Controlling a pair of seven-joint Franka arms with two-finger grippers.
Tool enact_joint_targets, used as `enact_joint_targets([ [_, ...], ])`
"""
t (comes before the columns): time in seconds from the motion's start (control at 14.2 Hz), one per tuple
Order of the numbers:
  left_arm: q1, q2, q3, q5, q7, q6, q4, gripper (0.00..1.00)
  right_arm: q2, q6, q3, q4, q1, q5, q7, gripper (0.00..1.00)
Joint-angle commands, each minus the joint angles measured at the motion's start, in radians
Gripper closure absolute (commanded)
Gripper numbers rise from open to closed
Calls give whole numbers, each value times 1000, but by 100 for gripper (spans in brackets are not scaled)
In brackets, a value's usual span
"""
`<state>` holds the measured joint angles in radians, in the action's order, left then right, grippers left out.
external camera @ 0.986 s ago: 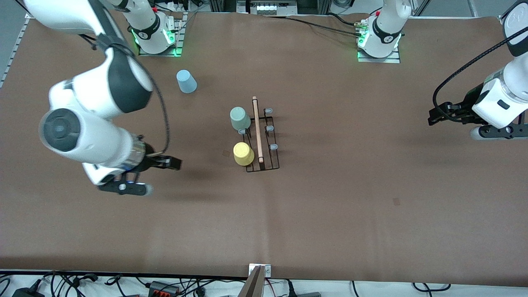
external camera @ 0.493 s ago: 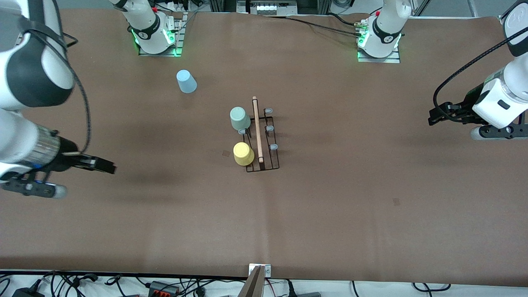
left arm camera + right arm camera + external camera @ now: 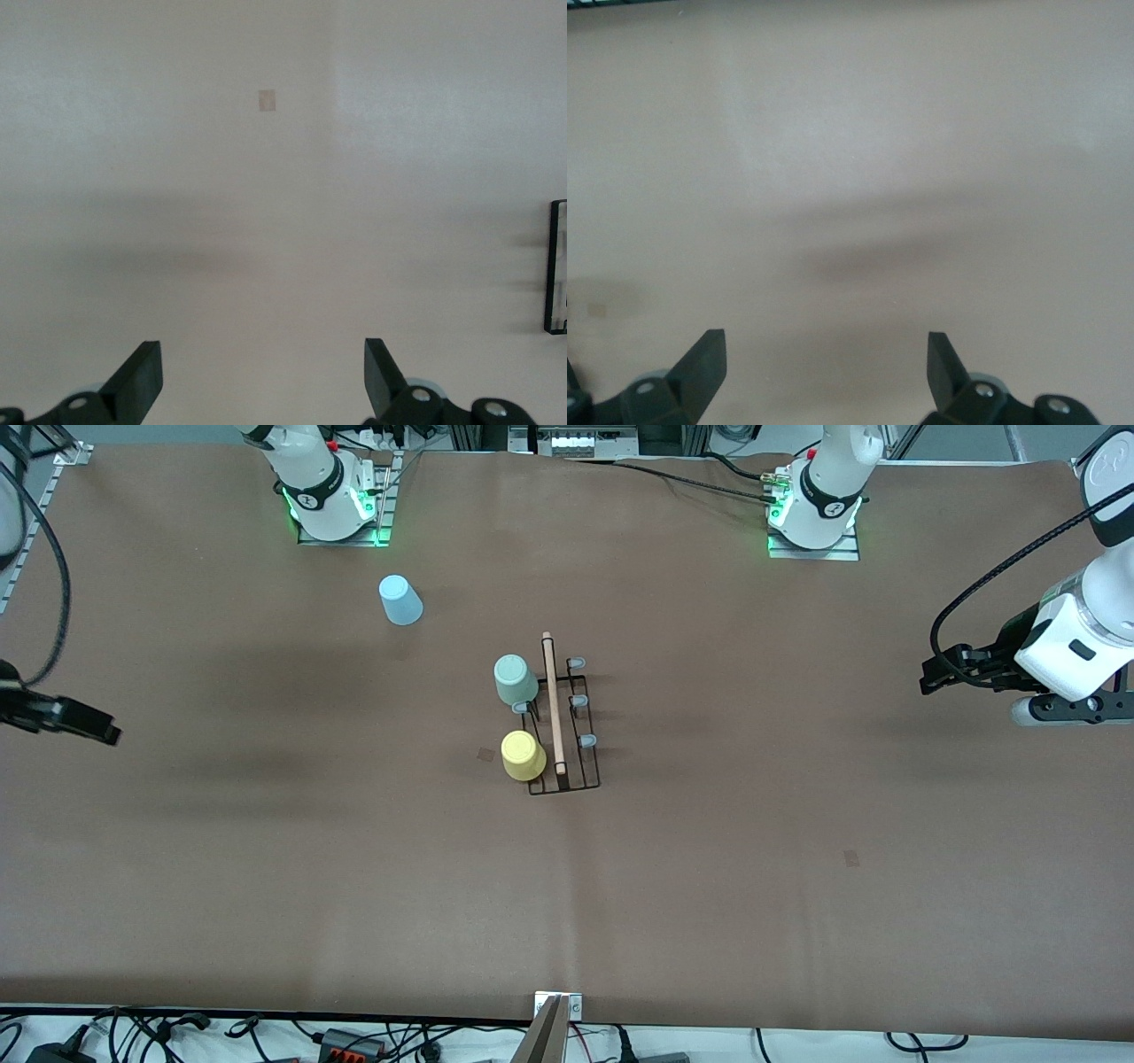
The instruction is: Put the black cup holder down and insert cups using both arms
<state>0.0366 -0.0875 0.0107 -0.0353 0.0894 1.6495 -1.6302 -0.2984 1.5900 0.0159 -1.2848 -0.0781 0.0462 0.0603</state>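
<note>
right arm (image 3: 27, 602) mostly cut off, black cup holder (image 3: 556, 266) clipped

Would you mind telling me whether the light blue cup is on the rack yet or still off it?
Off it. The light blue cup sits upside down on the bare table, apart from the black cup holder.

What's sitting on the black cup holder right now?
On the black cup holder, a mint green cup and a yellow cup sit upside down over pegs, which they hide. Four other pegs stand bare.
</note>
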Motion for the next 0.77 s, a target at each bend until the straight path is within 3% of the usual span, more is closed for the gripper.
enact_joint_targets([
  [0.0, -3, -9, 2, -3, -23, -20, 26, 0, 45, -10, -27, -47, 6, -25, -62, 0],
  [0.21, -3, -11, 3, -3, -23, -20, 26, 0, 85, -62, -22, -70, 6, -20, -62, 0],
  [0.56, -3, -11, 3, -3, -23, -20, 26, 0, 301, 148, -19, -428, 4, -25, -65, 0],
  [0.7, -3, -11, 3, -3, -30, -20, 26, 0, 315, 151, -19, -450, 4, -25, -66, 0],
])
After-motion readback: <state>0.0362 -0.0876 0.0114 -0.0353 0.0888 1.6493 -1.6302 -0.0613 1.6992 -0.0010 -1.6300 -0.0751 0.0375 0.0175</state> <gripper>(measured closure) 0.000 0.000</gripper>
